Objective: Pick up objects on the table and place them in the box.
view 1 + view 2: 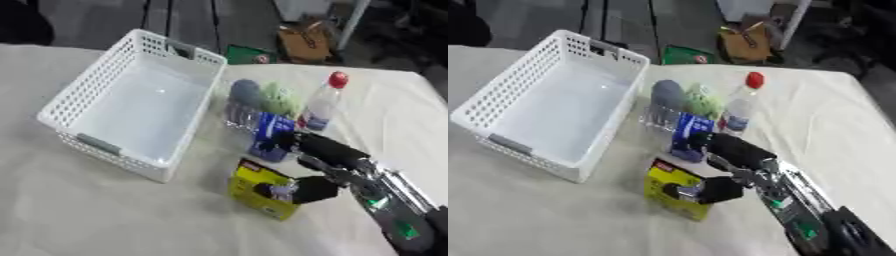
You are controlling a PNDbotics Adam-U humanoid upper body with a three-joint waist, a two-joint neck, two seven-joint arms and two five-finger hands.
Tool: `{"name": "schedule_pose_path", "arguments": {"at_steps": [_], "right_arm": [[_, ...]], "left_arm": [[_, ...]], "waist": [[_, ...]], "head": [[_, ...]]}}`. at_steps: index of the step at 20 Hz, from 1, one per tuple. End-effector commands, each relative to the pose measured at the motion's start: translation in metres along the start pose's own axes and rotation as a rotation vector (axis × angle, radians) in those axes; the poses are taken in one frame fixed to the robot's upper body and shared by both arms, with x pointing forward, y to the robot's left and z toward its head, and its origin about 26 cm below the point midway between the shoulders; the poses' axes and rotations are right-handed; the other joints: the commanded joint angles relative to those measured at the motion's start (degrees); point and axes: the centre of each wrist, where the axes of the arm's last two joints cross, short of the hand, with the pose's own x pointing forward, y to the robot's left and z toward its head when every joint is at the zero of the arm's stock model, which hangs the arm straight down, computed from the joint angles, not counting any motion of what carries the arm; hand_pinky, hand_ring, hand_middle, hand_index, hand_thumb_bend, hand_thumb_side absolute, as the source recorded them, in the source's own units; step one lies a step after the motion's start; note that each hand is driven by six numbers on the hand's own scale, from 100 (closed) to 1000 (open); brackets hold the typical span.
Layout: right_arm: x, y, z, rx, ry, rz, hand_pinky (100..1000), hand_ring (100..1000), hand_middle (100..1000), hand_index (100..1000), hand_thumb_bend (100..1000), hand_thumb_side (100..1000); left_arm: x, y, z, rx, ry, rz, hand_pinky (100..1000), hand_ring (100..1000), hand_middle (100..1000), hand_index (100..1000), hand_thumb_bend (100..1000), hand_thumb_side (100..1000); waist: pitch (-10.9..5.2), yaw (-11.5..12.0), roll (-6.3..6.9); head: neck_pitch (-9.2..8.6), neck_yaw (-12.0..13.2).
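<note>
- A table covered with a pale cream cloth (105, 215) is seen from above, at a slant.
- A white plastic basket (131, 105) with perforated walls and grey handle grips is set on the left half of the cloth; nothing is seen inside it.
- Just beside the basket's right wall, a cluster of objects is gathered: a clear bottle with a blue label (262, 131) lying on its side, a dark grey-blue rounded thing (245, 91) and a light green rounded thing (280, 98) behind it.
- A clear bottle with a red cap (322, 102) is stood upright at the right of the cluster; its label is striped in blue and red, but no writing can be read.
- A yellow box (258, 189) with a dark red strip along its top edge is placed nearer the camera, apart from the basket; its print cannot be read.
- The right hand (311, 167), black with silver joints, is reached in from the lower right. Its fingers (306, 142) are laid curled over the blue-labelled bottle, while the thumb (284, 191) is held above the yellow box.
- Neither object is actually pinched.
- No brand name can be made out on any item.
</note>
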Motion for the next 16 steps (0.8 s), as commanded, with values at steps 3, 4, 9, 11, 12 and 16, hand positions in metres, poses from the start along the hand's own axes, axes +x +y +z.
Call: {"name": "schedule_pose_path", "arguments": {"at_steps": [3, 4, 9, 11, 12, 16], "right_arm": [[-0.002, 0.003, -0.001, 0.003, 0.011, 0.0, 912, 957, 789, 919, 560, 900], [-0.002, 0.005, -0.001, 0.01, 0.013, -0.004, 912, 957, 790, 919, 565, 900], [-0.003, 0.008, 0.002, 0.022, 0.016, -0.005, 912, 957, 787, 915, 572, 891], [-0.003, 0.007, 0.004, 0.023, 0.019, -0.002, 912, 957, 787, 915, 570, 891], [-0.004, 0.007, 0.005, 0.024, 0.02, -0.001, 912, 957, 787, 915, 570, 891], [-0.006, 0.004, 0.011, 0.018, 0.037, 0.021, 913, 953, 787, 911, 555, 906]], "left_arm": [[0.003, -0.002, -0.009, -0.027, -0.03, 0.009, 807, 797, 780, 782, 100, 709], [0.003, -0.002, -0.009, -0.028, -0.03, 0.01, 807, 797, 780, 782, 100, 709], [0.004, -0.001, -0.008, -0.031, -0.029, 0.007, 807, 798, 780, 781, 100, 705], [0.004, 0.0, -0.008, -0.033, -0.029, 0.005, 807, 798, 780, 781, 100, 705], [0.004, 0.0, -0.008, -0.033, -0.028, 0.004, 807, 798, 780, 781, 100, 705], [0.004, 0.0, -0.008, -0.036, -0.03, 0.004, 806, 798, 780, 782, 100, 703]], "waist": [[-0.78, -0.1, 0.43], [-0.73, -0.1, 0.5], [-0.63, -0.2, 0.75], [-0.59, -0.3, 0.82], [-0.58, -0.4, 0.84], [-0.47, -0.8, 0.92]], "head": [[-0.93, -0.3], [-1.02, -0.3], [-0.83, -0.4], [-0.72, -0.3], [-0.69, -0.3], [-0.45, -0.1]]}}
